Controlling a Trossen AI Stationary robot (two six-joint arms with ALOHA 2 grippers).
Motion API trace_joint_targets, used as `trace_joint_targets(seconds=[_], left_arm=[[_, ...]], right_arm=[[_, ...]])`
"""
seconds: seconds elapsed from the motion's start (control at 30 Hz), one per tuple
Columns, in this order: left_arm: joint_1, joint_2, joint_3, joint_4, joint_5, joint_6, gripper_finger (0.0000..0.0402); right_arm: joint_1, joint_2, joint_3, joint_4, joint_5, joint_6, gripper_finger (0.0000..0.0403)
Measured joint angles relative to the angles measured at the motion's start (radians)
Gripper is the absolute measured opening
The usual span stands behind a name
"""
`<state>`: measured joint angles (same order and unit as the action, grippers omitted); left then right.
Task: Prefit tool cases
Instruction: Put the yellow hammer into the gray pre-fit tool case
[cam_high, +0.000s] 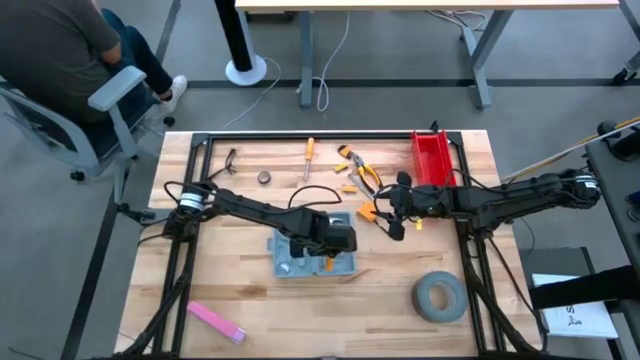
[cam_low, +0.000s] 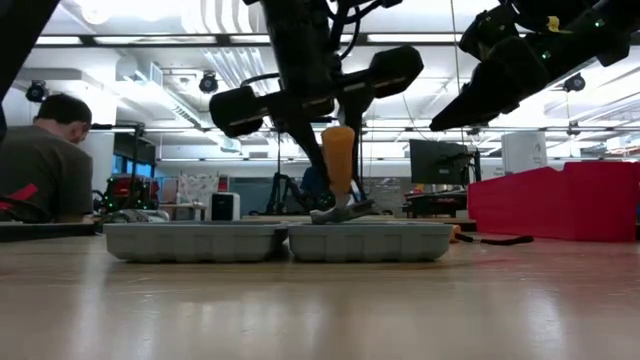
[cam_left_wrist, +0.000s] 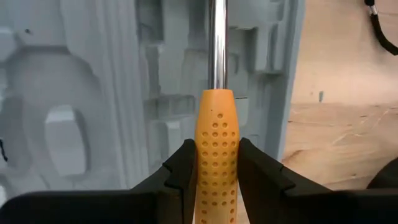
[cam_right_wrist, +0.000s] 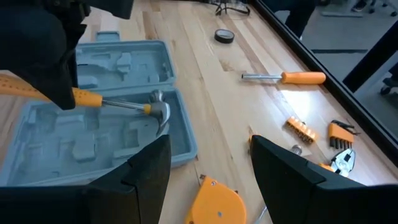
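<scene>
tool case (cam_right_wrist: 93, 124) lies open | left claw (cam_left_wrist: 216, 171) grasps hammer (cam_right_wrist: 134, 107) over its recesses | right claw (cam_right_wrist: 208, 168) released, nearby

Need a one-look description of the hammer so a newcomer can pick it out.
Find the open blue-grey tool case at the table's middle. Above its tray, the left gripper has its fingers shut on an orange handle. That is the hammer: steel claw head, unlike the loose orange screwdriver.

Left gripper (cam_left_wrist: 215, 171) clamped on an orange dimpled handle (cam_left_wrist: 215, 146), one dark finger (cam_left_wrist: 183, 171) pressing each side; chrome shaft (cam_left_wrist: 217, 43) running on from the handle above the open blue-grey tool case (cam_left_wrist: 93, 93); moulded recesses beneath; bare wooden table (cam_left_wrist: 342, 112) beside the case.
</scene>
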<state>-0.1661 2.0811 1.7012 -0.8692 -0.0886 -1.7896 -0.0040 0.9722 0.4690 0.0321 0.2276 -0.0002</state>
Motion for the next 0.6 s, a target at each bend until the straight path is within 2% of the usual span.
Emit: trace_joint_targets(seconds=[0.17,0.6], left_arm=[[-0.001,0.0,-0.002,-0.014,-0.041,-0.01,0.0087],[0.0,0.006,-0.017,-0.005,-0.065,-0.008,0.0087]], right_arm=[[0.0,0.0,0.0,0.002,0.0,0.0,0.0199],[0.0,0.0,0.0,0.003,0.0,0.007,0.0199]])
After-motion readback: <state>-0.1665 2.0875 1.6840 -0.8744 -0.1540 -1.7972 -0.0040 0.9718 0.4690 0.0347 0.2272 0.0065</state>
